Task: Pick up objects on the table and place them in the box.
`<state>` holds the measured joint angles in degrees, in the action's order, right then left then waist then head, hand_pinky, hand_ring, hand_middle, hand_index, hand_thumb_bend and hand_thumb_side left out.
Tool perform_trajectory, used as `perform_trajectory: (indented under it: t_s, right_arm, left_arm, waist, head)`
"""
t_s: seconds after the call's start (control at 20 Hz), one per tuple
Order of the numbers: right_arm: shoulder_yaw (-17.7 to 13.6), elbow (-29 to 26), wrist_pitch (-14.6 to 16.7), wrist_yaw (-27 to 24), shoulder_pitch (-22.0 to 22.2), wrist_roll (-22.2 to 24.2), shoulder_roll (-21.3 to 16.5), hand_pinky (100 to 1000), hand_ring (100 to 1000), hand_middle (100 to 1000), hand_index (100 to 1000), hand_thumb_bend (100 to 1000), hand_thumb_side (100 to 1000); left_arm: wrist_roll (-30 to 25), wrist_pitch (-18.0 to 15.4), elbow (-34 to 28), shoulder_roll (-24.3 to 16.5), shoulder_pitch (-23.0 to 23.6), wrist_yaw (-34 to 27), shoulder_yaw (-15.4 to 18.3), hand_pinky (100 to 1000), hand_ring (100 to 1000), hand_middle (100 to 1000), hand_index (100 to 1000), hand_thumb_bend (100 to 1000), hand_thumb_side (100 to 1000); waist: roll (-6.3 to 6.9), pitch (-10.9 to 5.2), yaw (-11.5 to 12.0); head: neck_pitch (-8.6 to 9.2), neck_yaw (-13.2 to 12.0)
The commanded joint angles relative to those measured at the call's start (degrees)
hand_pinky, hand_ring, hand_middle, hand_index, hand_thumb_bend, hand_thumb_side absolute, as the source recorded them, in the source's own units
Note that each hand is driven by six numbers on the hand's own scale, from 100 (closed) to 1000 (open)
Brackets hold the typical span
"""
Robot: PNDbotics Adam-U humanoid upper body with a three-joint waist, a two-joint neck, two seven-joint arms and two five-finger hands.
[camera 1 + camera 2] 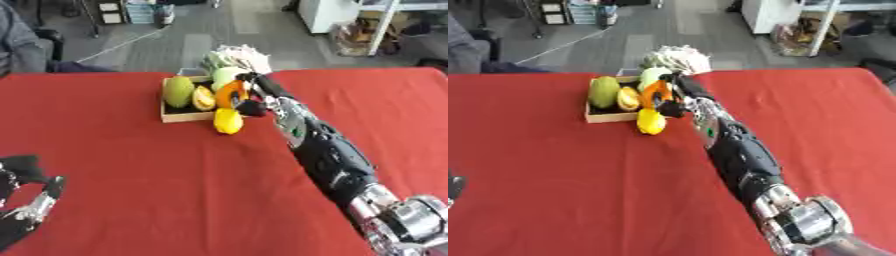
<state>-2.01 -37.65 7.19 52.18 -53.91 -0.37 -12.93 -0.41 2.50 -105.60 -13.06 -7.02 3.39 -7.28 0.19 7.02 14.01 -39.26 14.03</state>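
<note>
- As I reached my right robot hand (248,100) out to the wooden box (185,117) at the far side of the red surface (131,165), its fingers were curled round an orange curved object (229,92), held at the box's right edge.
- The box already held a green fruit (178,91), a yellow-orange piece (204,98) and a pale green item (226,76), so I judged most of the task done.
- A yellow fruit (227,121) lay on the surface, touching the box's front corner, not yet inside.
- My left robot hand (31,200) hung idle above the surface at the lower left, fingers relaxed, holding nothing.
</note>
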Motion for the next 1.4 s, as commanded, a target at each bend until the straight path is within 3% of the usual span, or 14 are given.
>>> perform_trajectory:
  t_s: [0.05,0.2,0.35,0.5,0.65,0.75,0.9,1.1,1.25,1.4]
  right_arm:
    - [0.3,-2.0,0.2,-1.4,-1.3,-0.2,-1.6,856,843,864,933,100,492]
    - [0.5,-2.7,0.5,-2.2,-1.2,-0.4,-1.7,854,838,860,929,100,479]
    - [2.0,-5.8,3.7,-4.2,-0.6,1.5,-2.4,819,805,831,926,100,410]
    - [5.0,-10.7,9.4,-7.5,0.8,8.9,-3.9,812,795,829,926,100,272]
    - [8.9,-16.2,14.4,-9.7,2.6,19.5,-5.5,822,819,853,942,100,163]
    - [11.0,-18.9,16.4,-8.5,3.5,25.4,-5.9,827,836,866,946,100,152]
    - [12.2,-19.4,17.6,-6.1,4.3,30.1,-5.2,828,842,871,946,100,171]
    - [12.0,-16.9,18.0,-0.4,4.4,29.2,-2.9,821,837,864,939,100,149]
    - [11.2,-14.7,17.7,4.1,4.1,24.8,-1.1,814,825,847,934,100,148]
    - [10.9,-13.3,17.5,8.7,4.0,20.1,0.0,816,832,853,936,100,165]
  left_arm:
    - [0.2,-0.1,-0.7,-0.6,-0.2,0.2,0.3,766,560,527,689,533,280]
    - [0.2,-0.1,-0.7,-0.6,-0.2,0.2,0.4,767,560,527,689,533,280]
    - [0.3,-0.1,-0.7,-0.6,0.0,0.2,0.5,767,561,527,689,533,280]
    - [0.5,-0.1,-0.6,-0.6,0.3,0.3,0.8,767,561,526,689,534,280]
    - [0.8,-0.1,-0.4,-0.7,0.7,0.4,1.1,767,560,526,689,536,278]
    - [1.1,-0.1,-0.3,-0.8,0.8,0.5,1.3,767,561,526,689,536,277]
    - [1.3,-0.1,-0.3,-0.7,0.9,0.4,1.6,766,561,525,690,533,264]
    - [2.5,0.1,0.1,-0.5,1.1,0.2,2.6,760,537,523,688,496,202]
    - [6.0,0.6,0.5,-0.2,1.2,-0.7,3.5,747,523,509,682,362,100]
    - [9.1,1.2,0.8,-0.1,1.4,-1.5,3.7,746,522,507,679,310,100]
  waist:
    - [-0.78,-1.14,-0.1]
    - [-0.81,-1.16,-0.2]
    - [-0.84,-1.35,-0.5]
    - [-0.91,-1.70,-1.0]
    - [-0.98,-2.11,-1.7]
    - [-0.97,-2.37,-2.1]
    - [-0.89,-2.48,-2.3]
    - [-0.57,-2.47,-2.0]
    - [-0.37,-2.41,-1.8]
    - [-0.30,-2.37,-1.6]
  head:
    - [0.47,-0.2]
    - [0.50,-0.2]
    - [0.36,-0.3]
    - [0.02,-0.7]
    - [-0.52,-1.1]
    - [-0.82,-1.3]
    - [-0.83,-1.3]
    - [-0.87,-1.3]
    - [-0.97,-1.2]
    - [-1.02,-1.0]
